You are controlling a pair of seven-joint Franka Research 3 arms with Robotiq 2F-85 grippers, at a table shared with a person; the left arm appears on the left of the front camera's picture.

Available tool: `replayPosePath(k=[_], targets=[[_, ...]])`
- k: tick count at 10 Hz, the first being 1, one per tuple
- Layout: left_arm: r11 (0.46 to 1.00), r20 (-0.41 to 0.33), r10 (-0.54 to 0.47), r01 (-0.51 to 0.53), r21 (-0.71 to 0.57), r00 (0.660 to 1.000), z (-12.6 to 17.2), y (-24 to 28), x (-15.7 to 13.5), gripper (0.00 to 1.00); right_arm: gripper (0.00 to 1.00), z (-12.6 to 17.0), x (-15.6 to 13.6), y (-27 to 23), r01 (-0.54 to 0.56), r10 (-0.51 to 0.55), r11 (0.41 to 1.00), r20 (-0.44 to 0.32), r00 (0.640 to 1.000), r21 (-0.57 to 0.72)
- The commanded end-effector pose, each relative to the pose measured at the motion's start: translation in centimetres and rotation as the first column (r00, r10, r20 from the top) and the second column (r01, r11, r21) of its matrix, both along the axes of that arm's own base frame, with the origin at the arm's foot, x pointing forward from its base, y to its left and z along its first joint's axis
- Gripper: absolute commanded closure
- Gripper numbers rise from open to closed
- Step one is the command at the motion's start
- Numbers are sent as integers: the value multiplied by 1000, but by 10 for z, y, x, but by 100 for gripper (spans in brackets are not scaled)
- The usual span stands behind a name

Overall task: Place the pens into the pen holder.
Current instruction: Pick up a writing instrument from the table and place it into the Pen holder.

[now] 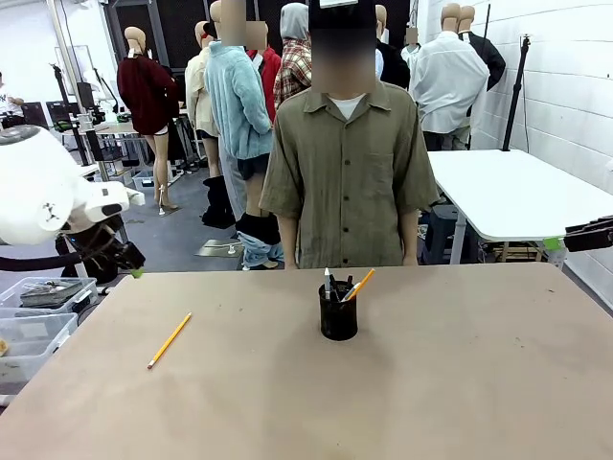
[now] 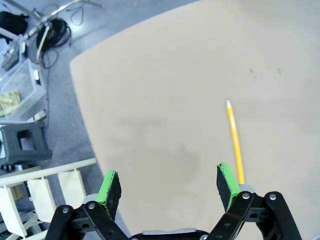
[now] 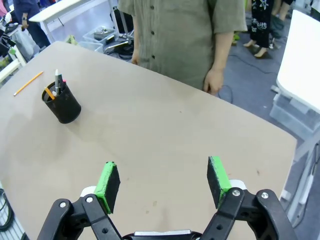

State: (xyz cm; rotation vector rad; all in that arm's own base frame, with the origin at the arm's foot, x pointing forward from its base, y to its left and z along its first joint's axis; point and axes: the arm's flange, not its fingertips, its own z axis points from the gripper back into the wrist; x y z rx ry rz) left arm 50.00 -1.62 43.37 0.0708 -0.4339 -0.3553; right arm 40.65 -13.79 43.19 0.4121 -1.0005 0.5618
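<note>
A black mesh pen holder (image 1: 338, 311) stands mid-table in front of the person, with a yellow pencil (image 1: 360, 284) and a silver-white pen (image 1: 327, 281) sticking out of it. The holder (image 3: 62, 104) also sits far left in the right wrist view. One yellow pencil (image 1: 170, 339) lies flat on the table's left side; it (image 2: 234, 140) runs toward my left gripper's right pad. My left gripper (image 2: 170, 186) hangs open above the table's left corner, holding nothing. My right gripper (image 3: 163, 182) is open and empty over the table's right part.
The person stands at the far edge with a hand (image 3: 214, 81) hanging by the table. Clear plastic bins (image 1: 29, 321) sit on the floor left of the table. A white table (image 1: 517, 192) stands at the back right.
</note>
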Motion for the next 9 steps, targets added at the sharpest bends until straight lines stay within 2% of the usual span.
replayPosePath(k=[1, 2, 3, 4, 5, 7, 9], targets=[[997, -42, -52, 50, -53, 998, -4, -19, -11, 0, 12, -1, 1, 1, -6, 6, 1000, -1, 1000, -7], [990, -73, -110, 103, -93, 991, 2, -12, -17, 0, 12, -1, 1, 1, -6, 6, 1000, -1, 1000, -7], [1000, -20, -15, 15, -14, 1000, -6, -16, -3, 0, 12, -1, 1, 1, -6, 6, 1000, -1, 1000, -7], [1000, -20, -15, 15, -14, 1000, -6, -16, -3, 0, 12, -1, 1, 1, -6, 6, 1000, -1, 1000, -7], [998, -43, -51, 49, -47, 998, -8, -28, -9, 0, 12, -1, 1, 1, -6, 6, 1000, -1, 1000, -7], [996, -74, -86, 84, -29, 994, -28, -58, 2, 0, 12, -1, 1, 1, -6, 6, 1000, -1, 1000, -7], [998, -111, -70, 70, -8, 991, -46, -77, 13, 0, 12, -1, 1, 1, -6, 6, 1000, -1, 1000, -7]])
